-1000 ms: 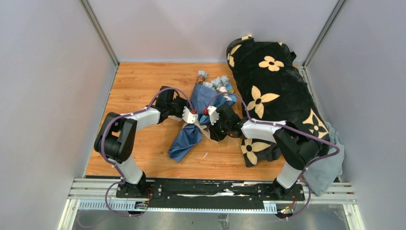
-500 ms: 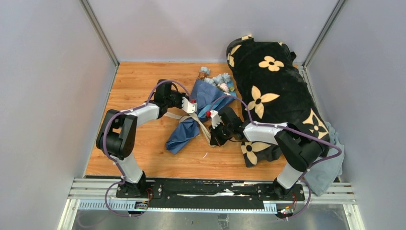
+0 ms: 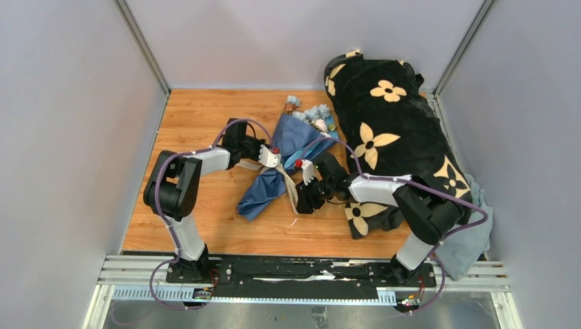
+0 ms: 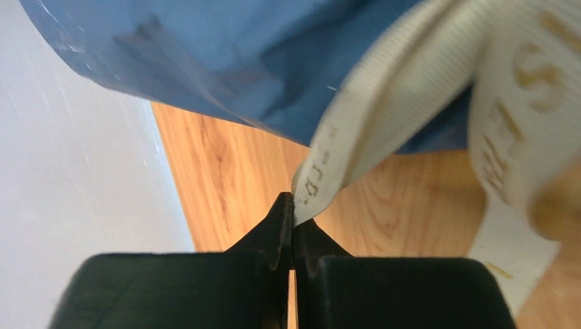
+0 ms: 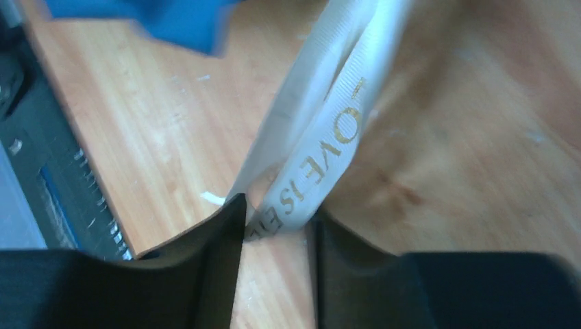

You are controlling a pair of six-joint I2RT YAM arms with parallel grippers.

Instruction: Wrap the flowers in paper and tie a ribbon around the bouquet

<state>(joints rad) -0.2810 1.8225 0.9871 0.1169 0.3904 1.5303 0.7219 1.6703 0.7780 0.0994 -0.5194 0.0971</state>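
At the middle of the tabletop point(image 3: 205, 113), the left gripper point(image 4: 293, 205) is clenched flat on one end of the ribbon point(image 4: 384, 116); its jaws meet with only the cream band pinched between them. The right gripper point(image 5: 277, 218) has a doubled length of the same ribbon, with gold letters, lying between its fingers, which stand a little apart. I cannot tell whether they press on it or only stand around it. From both grippers the band runs to the bouquet point(image 3: 282, 152) and seems to cross it at the waist, where the paper point(image 3: 264, 195) narrows. The bouquet lies slanted, the flowers point(image 3: 312, 116) toward the far edge and the dark tail of the paper toward the near edge, just beside the black blanket point(image 3: 390, 130) on the right side.

The step, I think, is to draw the knot tight. To do it well, the right gripper should first be sure of its hold, because a loose band will slip out when pulled. Then both ends should be pulled apart evenly and low, one toward the left edge and one toward the near right corner, so that the bouquet does not turn or slide. The pull should be gentle, since the thin paper may tear or crush
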